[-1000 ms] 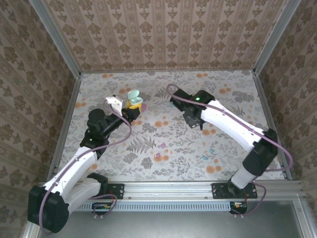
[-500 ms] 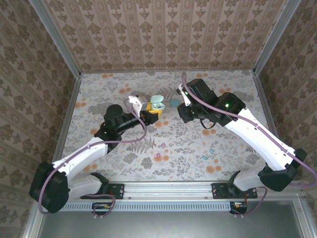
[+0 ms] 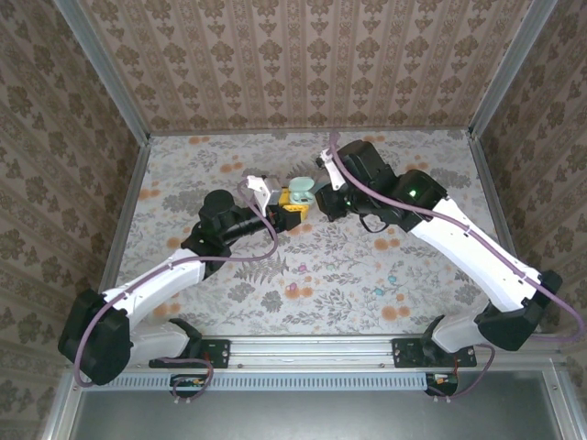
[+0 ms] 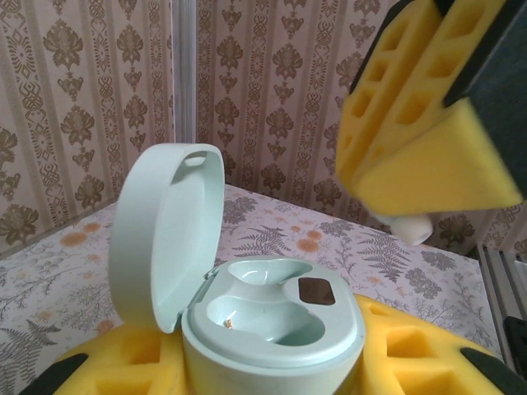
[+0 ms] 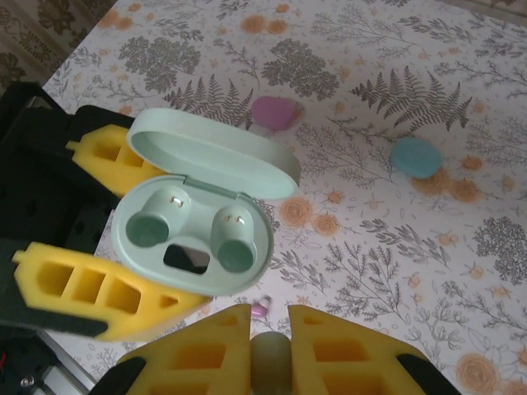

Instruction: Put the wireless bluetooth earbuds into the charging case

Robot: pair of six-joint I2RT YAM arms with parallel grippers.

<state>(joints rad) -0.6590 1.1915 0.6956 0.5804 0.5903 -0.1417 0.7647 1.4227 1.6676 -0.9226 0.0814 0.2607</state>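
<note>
My left gripper is shut on a mint-green charging case, held upright between its yellow fingers above the cloth. The lid stands open. In the right wrist view the case has two empty sockets. My right gripper is shut on a pale earbud. It hovers close above and beside the case without touching it. The left wrist view shows that earbud's tip poking out under the right fingers. A tiny pink earbud lies on the cloth below.
On the floral cloth lie a pink pebble-shaped piece and a cyan one. Small pink and cyan bits sit mid-table. Patterned walls with metal corner posts enclose the table.
The left gripper carried the open case rightwards towards the table's middle. The right gripper swung left and back to meet it, and now hangs just beside the case.
</note>
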